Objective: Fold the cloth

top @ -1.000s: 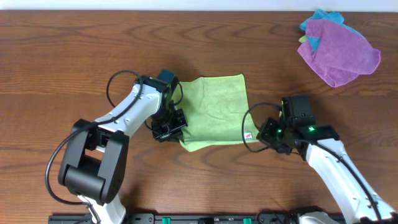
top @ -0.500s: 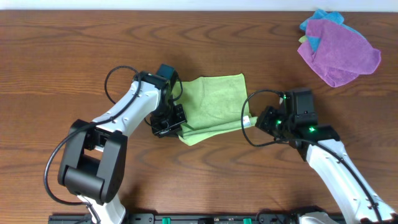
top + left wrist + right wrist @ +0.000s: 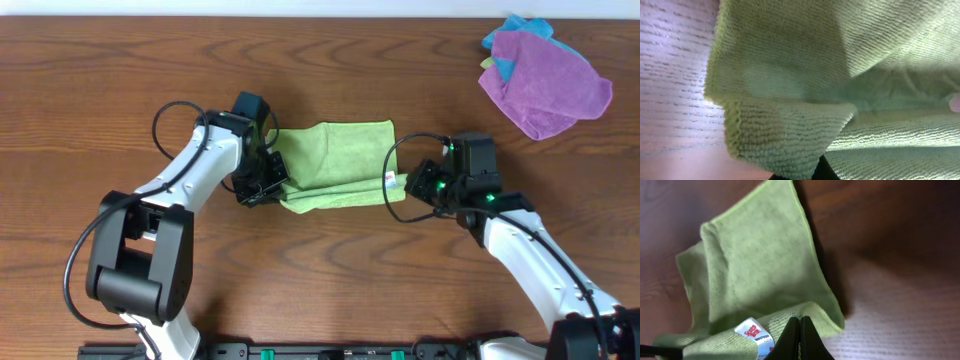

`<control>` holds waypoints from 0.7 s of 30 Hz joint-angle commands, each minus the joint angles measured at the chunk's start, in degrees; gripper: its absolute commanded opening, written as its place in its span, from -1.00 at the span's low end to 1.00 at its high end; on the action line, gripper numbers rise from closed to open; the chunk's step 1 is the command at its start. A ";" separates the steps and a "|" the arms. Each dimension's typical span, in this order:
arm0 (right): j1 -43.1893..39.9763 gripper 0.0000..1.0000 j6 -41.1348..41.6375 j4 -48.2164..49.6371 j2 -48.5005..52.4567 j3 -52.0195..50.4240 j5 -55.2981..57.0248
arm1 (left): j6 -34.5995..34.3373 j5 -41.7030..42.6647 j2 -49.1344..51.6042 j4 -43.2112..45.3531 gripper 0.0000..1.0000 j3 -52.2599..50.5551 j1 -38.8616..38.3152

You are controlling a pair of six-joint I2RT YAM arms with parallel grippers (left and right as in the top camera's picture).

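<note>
L gripper [image 3: 262, 186], pinching near-left corner of the lime-green square microfibre cloth [image 3: 335, 160], has carried it away from the robot twd the far edge. L wrist view shows the hem doubled over the lower layer. Cloth sits mid brown wooden table [image 3: 330, 290], now a narrower band than a sec ago. R gripper [image 3: 410, 187], fingers pressed together on the corner by the small white tag [image 3: 755, 331], has moved likewise. Judgement: 1st fold approx half laid, held edge not yet at far hem. Crumpled purple cloth [image 3: 545, 90] lies far right, well apart.

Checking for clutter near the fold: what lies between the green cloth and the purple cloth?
Only bare table. In the overhead view, nothing sits between the lime-green cloth and the purple cloth.
</note>
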 commanded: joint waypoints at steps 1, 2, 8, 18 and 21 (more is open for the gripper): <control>0.26 -0.97 -0.72 1.29 1.53 2.19 2.40 | 0.50 -2.05 0.98 1.05 -0.88 1.25 0.66; 0.26 -0.97 -0.79 1.60 2.16 2.75 2.54 | 0.35 -2.05 0.98 1.81 -0.88 1.29 0.68; 0.26 -0.98 -2.67 2.12 7.32 7.89 2.75 | -1.22 -3.13 0.98 5.14 -0.88 1.95 0.87; 0.26 -0.97 -4.59 1.77 14.49 15.87 3.85 | -1.99 -8.52 1.01 8.94 -0.88 4.74 2.49; 0.26 -0.97 -4.79 1.88 15.23 16.41 4.13 | -2.21 -9.60 1.01 10.67 -0.89 4.74 2.95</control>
